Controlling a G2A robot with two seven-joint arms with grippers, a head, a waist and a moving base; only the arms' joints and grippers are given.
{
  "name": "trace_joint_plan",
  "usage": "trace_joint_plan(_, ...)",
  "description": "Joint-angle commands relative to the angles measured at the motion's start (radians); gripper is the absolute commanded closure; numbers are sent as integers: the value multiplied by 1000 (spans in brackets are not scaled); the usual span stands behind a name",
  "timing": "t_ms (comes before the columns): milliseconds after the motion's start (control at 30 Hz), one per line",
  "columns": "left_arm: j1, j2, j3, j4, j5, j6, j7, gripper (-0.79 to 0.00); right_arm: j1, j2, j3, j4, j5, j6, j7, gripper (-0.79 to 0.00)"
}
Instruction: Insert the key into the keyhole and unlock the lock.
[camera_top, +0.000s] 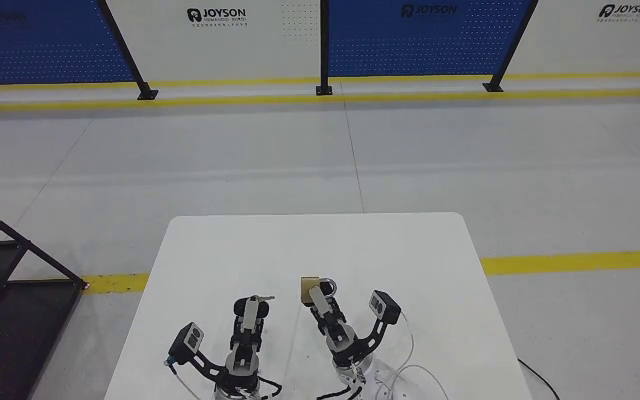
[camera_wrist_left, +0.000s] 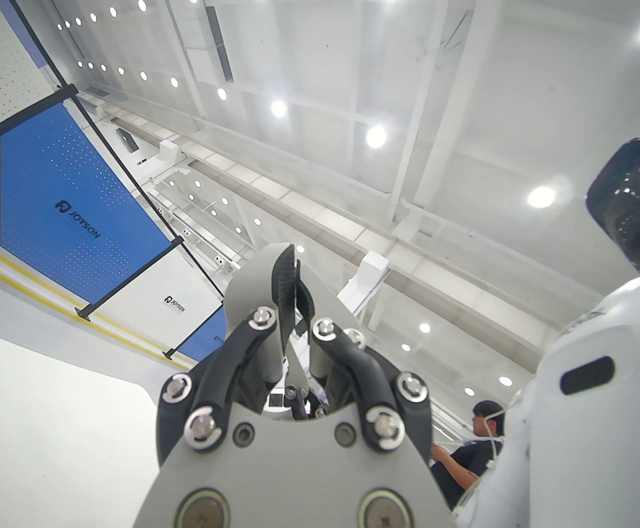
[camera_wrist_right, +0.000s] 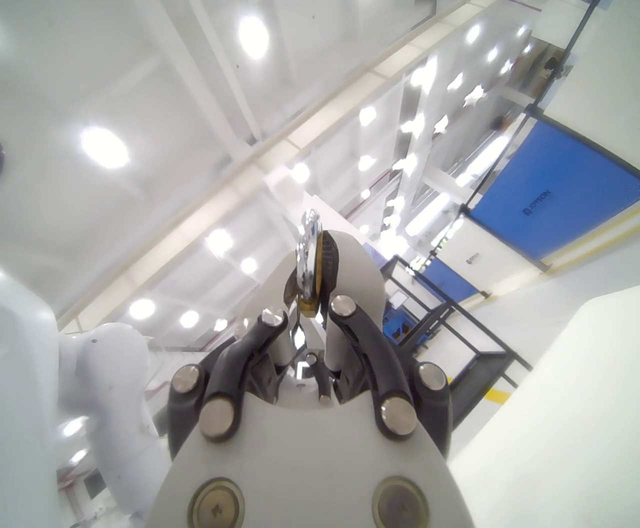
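Both arms stand at the near edge of the white table (camera_top: 320, 245) with their grippers tipped upward. My right gripper (camera_top: 319, 294) (camera_wrist_right: 316, 267) is shut on the padlock (camera_top: 309, 289), whose brass body and silver shackle (camera_wrist_right: 308, 260) stick out between the pads. My left gripper (camera_top: 251, 304) (camera_wrist_left: 291, 280) is to the left of it, a short gap away, with its pads pressed together. A small silvery key (camera_top: 263, 297) shows at its tip in the top view. In the left wrist view the key is mostly hidden between the pads.
White cables (camera_top: 412, 374) trail on the table by the right arm's base. A black metal frame (camera_top: 35, 268) stands off the table's left side. Blue and white fence panels (camera_top: 420, 35) line the far floor.
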Motion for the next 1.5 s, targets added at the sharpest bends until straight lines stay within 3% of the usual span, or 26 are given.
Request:
trace_joint_plan(0, 1, 0, -1, -1, -1, 1, -1, 0, -1, 0, 0, -1, 1, -2, -1, 0)
trace_joint_plan(467, -31, -11, 37, 30, -31, 34, -39, 0, -14, -10, 11, -36, 32, 55, 54, 0)
trace_joint_plan(900, -66, -32, 66, 59, -18, 41, 14, 0, -19, -29, 18, -24, -6, 64, 71, 0)
trace_joint_plan(1467, -62, -47, 68, 70, 27, 51, 56, 0, -26, -37, 33, -26, -7, 56, 97, 0)
